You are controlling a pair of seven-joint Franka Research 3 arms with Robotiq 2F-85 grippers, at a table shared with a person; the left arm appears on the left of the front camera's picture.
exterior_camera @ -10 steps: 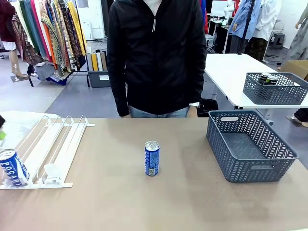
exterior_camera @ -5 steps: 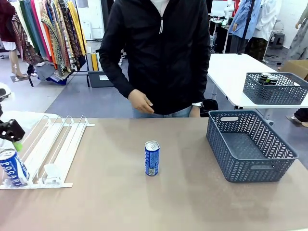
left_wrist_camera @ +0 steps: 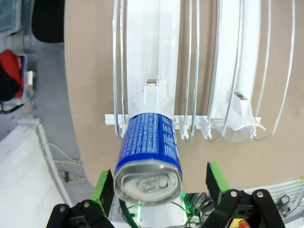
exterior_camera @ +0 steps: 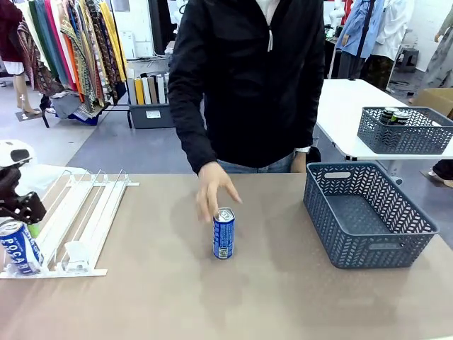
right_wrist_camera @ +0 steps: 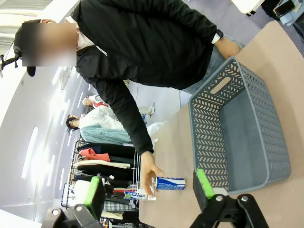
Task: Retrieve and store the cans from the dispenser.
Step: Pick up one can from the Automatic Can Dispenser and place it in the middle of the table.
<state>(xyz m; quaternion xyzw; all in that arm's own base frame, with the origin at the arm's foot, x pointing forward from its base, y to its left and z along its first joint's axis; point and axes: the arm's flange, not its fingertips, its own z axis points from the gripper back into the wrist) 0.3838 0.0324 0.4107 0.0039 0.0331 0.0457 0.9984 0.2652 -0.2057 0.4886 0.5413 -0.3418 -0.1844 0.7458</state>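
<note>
While the left gripper point(left_wrist_camera: 159, 189) hangs at the front end of the dispenser point(left_wrist_camera: 156, 57), I see its jaws standing wide apart. 1 blue can point(left_wrist_camera: 149, 152) lies between the 2 green pads point(left_wrist_camera: 105, 189). The pad on the picture's left sits just beside the can's wall, and I cannot tell whether it touches. The other pad stands clear of the can, so I read no grip here.

That can lies on the slope of the outermost lane on my left, its lower end against the small front stop. Its silver top and pull tab face my wrist camera. The body is blue with white lettering and looks undented. The dispenser is a white rack of 2 lanes at the near left corner of the worktop point(exterior_camera: 177, 297), and the can is at its near end, close to the worktop's left edge.

The right gripper point(right_wrist_camera: 149, 187) also has its jaws spread wide and holds nothing.

A second blue can point(exterior_camera: 224, 232) stands upright near the middle of the worktop. The person's hand point(exterior_camera: 214, 191) reaches down from the far edge, fingertips at its silver top. The grey basket point(exterior_camera: 368, 244) sits by the right edge, well apart from both cans.
</note>
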